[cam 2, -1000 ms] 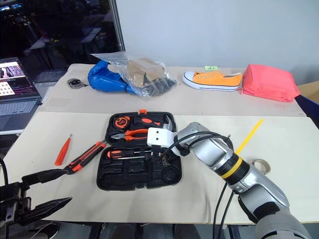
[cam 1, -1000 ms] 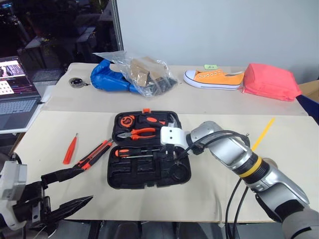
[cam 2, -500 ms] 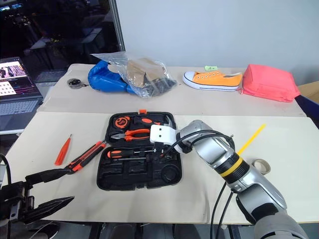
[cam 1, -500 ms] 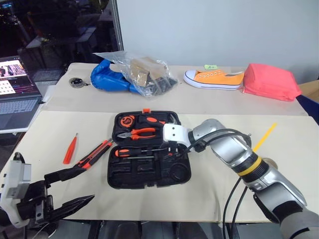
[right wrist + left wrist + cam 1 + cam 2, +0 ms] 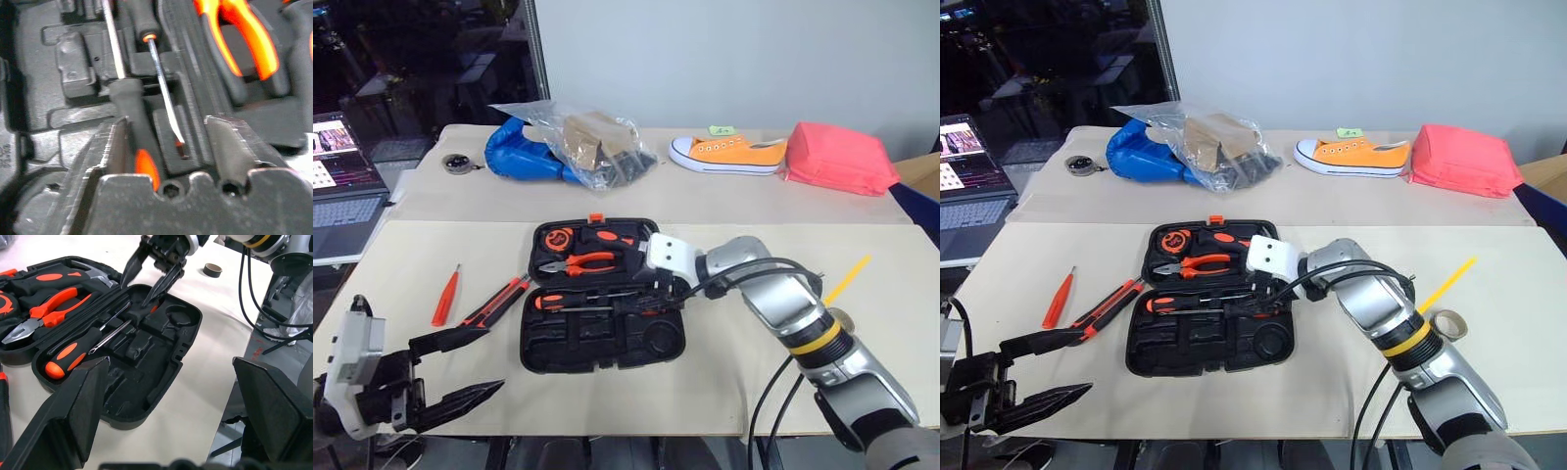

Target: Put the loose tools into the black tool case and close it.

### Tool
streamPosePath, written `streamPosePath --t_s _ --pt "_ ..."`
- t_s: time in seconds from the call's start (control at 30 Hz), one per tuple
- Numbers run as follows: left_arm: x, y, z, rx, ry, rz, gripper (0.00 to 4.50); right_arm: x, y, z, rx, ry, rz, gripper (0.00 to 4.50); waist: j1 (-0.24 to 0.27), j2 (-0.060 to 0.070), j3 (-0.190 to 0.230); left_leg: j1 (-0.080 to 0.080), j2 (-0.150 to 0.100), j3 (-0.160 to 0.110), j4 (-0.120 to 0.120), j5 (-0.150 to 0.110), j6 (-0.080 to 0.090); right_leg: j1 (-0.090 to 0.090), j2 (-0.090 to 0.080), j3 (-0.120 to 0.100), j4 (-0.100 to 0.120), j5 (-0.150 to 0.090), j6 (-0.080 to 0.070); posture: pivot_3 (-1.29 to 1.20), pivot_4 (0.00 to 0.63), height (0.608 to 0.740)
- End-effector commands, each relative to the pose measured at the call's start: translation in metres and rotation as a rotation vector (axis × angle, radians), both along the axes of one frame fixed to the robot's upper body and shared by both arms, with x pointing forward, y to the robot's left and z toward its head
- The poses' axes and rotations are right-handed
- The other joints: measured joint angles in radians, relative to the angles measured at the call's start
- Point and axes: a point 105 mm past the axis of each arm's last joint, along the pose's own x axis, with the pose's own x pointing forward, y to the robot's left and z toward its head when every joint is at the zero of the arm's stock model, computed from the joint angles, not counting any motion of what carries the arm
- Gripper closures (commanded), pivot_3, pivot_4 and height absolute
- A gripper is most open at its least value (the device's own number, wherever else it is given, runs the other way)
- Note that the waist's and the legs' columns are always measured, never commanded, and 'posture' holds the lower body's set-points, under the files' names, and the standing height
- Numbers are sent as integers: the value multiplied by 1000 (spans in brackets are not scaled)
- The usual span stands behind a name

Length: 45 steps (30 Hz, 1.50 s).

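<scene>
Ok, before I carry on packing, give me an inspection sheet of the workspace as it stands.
Surface: beige tabletop, flat.
Job's things: black plastic tool case open; two black-and-orange screwdrivers inside; small orange screwdriver, orange-black utility knife and beige tape roll loose on the table.
Clutter: yellow strip, orange sneaker, pink pouch, blue bag, clear plastic bag.
Grippers: left gripper open at the near edge; right gripper fingers apart over the case, holding nothing.
Cables: black cables along the right arm.
Surroundings: open laptop, white wall.
</scene>
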Motion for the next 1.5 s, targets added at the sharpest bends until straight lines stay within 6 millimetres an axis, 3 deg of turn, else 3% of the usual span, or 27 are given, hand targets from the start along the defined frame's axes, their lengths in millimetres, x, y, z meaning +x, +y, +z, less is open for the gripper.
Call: streamPosePath --t_s 0.03,0.17,0.3,0.4,0.6,0.77,0.87,1.07,1.5 --pt "-1 1 2 8 -20 -4 170 -1 5 22 107 -33 5 3114 0 0 0 0 0 0 0 0 0 0 0 0 0 0 0 0 150 740" --pt "-4 0 0 4 -17 -3 170 -9 6 37 280 -9 2 4446 2 0 0 0 0 0 0 0 0 0 0 0 0 0 0 0 150 740" --pt "-2 -3 -2 -6 -18 -6 170 -17 8 44 505 -44 -16 4446 3 -1 0 0 0 -1 -1 0 0 1 0 -1 0 0 0 0 150 740" --pt "0 -7 -4 -14 -19 -15 170 -20 -1 15 475 -102 -61 4446 4 0 0 0 0 -2 -1 0 0 1 1 -1 0 0 0 0 150 740" --pt "5 -11 -5 -23 -25 -28 170 -12 1 -16 433 -201 -158 4446 -6 -1 0 1 0 1 1 0 0 2 1 1 1 1 0 0 150 740" --pt "8 -11 -6 -22 -22 -33 170 -21 4 -69 236 -171 -81 4446 -19 -2 -1 4 0 1 0 0 0 3 3 2 3 1 -2 0 150 740" --pt "9 -12 -7 -21 -22 -33 170 -22 -1 -87 123 -172 -22 4446 -22 -4 -3 9 0 1 0 0 -1 5 3 3 5 0 -2 0 150 740" --pt "9 -13 -12 -10 -17 -10 170 -16 -12 -94 -50 -307 131 4446 -19 -4 -3 32 1 -1 -1 -2 -3 20 -2 6 4 -10 -2 0 150 740" --pt "17 -16 -20 6 -37 32 170 -8 -25 -89 -213 -329 272 4446 -12 -7 -7 32 1 -1 -2 -1 -1 19 -4 6 4 -9 -2 0 150 740"
